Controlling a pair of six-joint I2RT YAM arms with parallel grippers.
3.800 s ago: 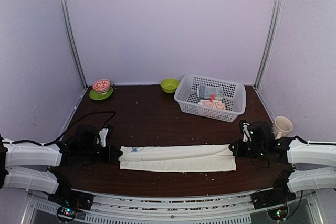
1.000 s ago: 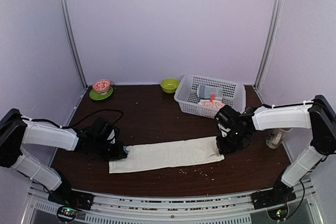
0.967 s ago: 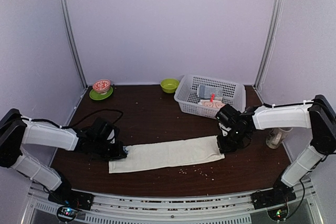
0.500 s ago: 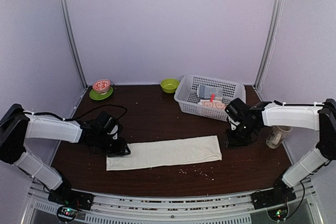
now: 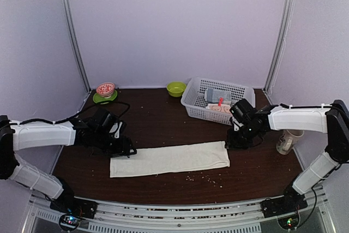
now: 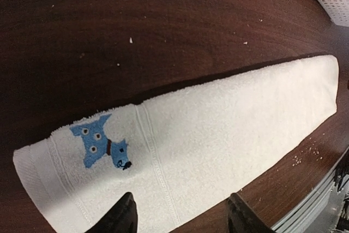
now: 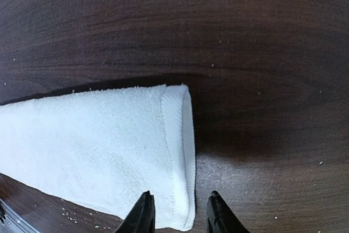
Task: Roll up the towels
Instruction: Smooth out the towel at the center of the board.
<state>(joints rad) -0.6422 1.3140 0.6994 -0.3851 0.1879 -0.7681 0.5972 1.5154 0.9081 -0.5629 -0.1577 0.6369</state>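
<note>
A plain cream-white towel (image 5: 169,159) lies on the dark table, folded into a long flat strip. Its left end carries a small blue dog mark (image 6: 101,145). My left gripper (image 5: 128,151) hovers over that end, open, with nothing between its fingers (image 6: 124,216). My right gripper (image 5: 232,143) is open just above the towel's right hem (image 7: 182,151), holding nothing. A second towel (image 5: 221,108), cream with orange-pink faces, lies in the white basket (image 5: 240,115) at the back right.
A grey-blue rolled towel (image 5: 218,95) also sits in the basket. A green bowl (image 5: 176,88) and a green plate with a red bowl (image 5: 105,92) stand along the back. A cream mug (image 5: 287,140) stands at the right edge. Crumbs dot the table near the towel.
Both grippers were shut on the towel's ends a second ago; both have opened and let go. The towel now lies flat, shifted slightly left.
</note>
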